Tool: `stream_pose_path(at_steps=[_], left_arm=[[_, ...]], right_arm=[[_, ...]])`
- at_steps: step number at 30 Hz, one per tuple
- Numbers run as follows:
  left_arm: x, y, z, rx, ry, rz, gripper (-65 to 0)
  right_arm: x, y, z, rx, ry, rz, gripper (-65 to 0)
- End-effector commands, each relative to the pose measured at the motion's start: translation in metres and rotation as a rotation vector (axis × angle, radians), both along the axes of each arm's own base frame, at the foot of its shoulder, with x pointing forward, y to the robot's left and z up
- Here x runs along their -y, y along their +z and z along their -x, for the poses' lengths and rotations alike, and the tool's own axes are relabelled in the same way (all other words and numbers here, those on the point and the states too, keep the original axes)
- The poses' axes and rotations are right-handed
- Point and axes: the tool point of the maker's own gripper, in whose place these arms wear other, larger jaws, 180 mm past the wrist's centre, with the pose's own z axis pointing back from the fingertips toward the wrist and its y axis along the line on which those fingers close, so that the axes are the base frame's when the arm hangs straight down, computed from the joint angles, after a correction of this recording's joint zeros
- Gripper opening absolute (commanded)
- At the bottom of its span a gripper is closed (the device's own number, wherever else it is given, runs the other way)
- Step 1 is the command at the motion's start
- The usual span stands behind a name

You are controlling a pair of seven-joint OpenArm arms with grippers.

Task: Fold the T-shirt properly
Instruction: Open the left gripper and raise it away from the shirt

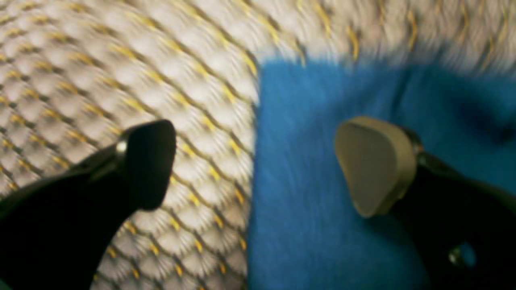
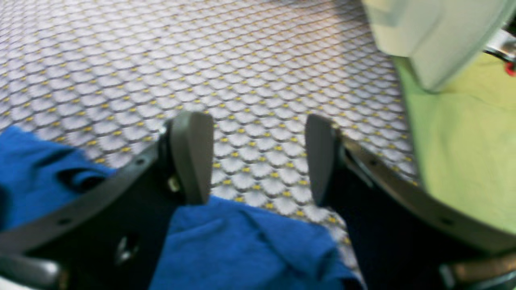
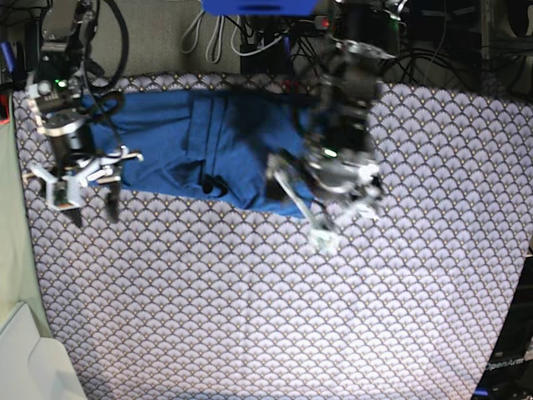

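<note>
Both grippers are hanging spread and empty over the shirt [image 3: 208,154], left gripper [image 1: 256,165] straddling its edge, right gripper [image 3: 90,190] at its other end. I'm judging folding well under way: it's lying in a rumpled strip along the far side of the tablecloth [image 3: 275,308], most of which is showing bare; cables are trailing beyond.

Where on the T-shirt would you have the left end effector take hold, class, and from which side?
Grip the T-shirt at its corner edge. There the cloth ends in a straight border on the tablecloth. Probably come from above: the left end effector is open and already straddles that border.
</note>
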Motion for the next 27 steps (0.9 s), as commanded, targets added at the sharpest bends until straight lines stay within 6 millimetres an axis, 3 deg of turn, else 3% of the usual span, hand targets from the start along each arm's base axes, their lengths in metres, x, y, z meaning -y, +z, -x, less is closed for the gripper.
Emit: stream_pose_path(at_steps=[1,6,12,20,23,27], left_arm=[[-0.004,0.022,-0.014,0.07,0.03,0.046,0.0],[-0.091,0.059,-0.032,0.176,0.297,0.121,0.0],[-0.199,0.077,-0.016,0.248,0.6,0.107,0.0],[-0.299,0.064,0.023,0.194,0.784,-0.02,0.0],[-0.336,0.061,0.041,0.168,0.856,-0.059,0.0],[-0.369,0.065,0.066,0.169,0.924,-0.104,0.0]], right_arm=[[0.001,0.015,-0.003,0.053,0.004,-0.001,-28.1],[0.019,-0.002,0.003,-0.054,-0.053,0.021,-28.1],[0.047,-0.021,0.017,-0.194,-0.141,0.041,-28.1],[0.096,-0.026,0.033,-0.294,-0.325,0.02,-28.0],[0.097,-0.033,0.039,-0.369,-0.288,0.046,-28.0],[0.1,-0.042,0.05,-0.446,-0.289,0.038,-28.0]])
